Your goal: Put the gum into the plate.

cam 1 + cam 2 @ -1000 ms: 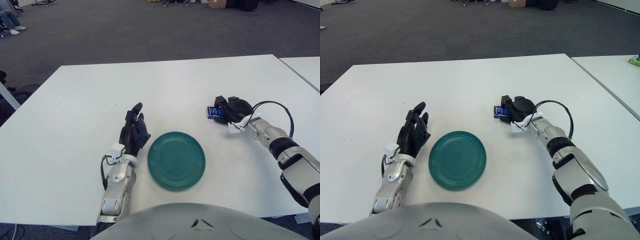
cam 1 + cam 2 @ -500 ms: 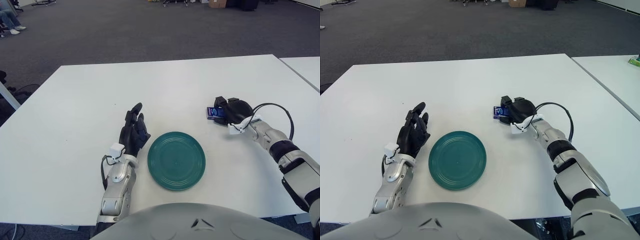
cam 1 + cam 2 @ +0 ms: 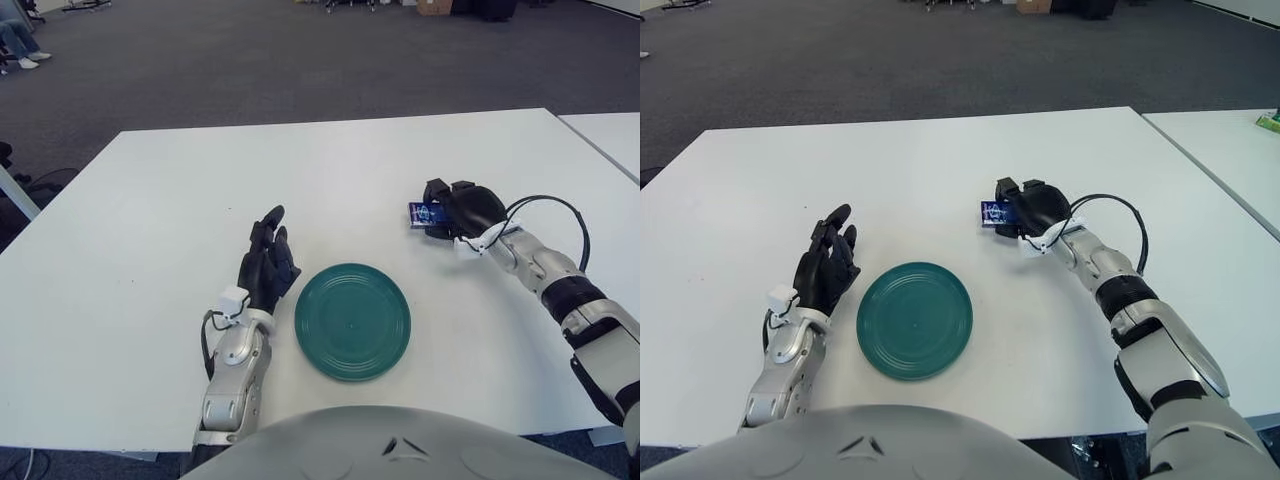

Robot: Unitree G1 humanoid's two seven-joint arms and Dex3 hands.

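A round green plate (image 3: 352,320) lies on the white table (image 3: 330,170) near the front edge. My right hand (image 3: 455,209) is to the plate's upper right, a little above the table. Its fingers are curled around a small blue gum pack (image 3: 426,213), which sticks out to the left of the hand; it also shows in the right eye view (image 3: 994,212). My left hand (image 3: 267,262) rests on the table just left of the plate, fingers relaxed and holding nothing.
A second white table (image 3: 610,135) stands close at the right. Grey carpet floor lies beyond the far edge. A black cable (image 3: 545,205) loops over my right wrist.
My right hand has lifted the gum pack off the table and moved it slightly up and to the left. The left hand has not moved.
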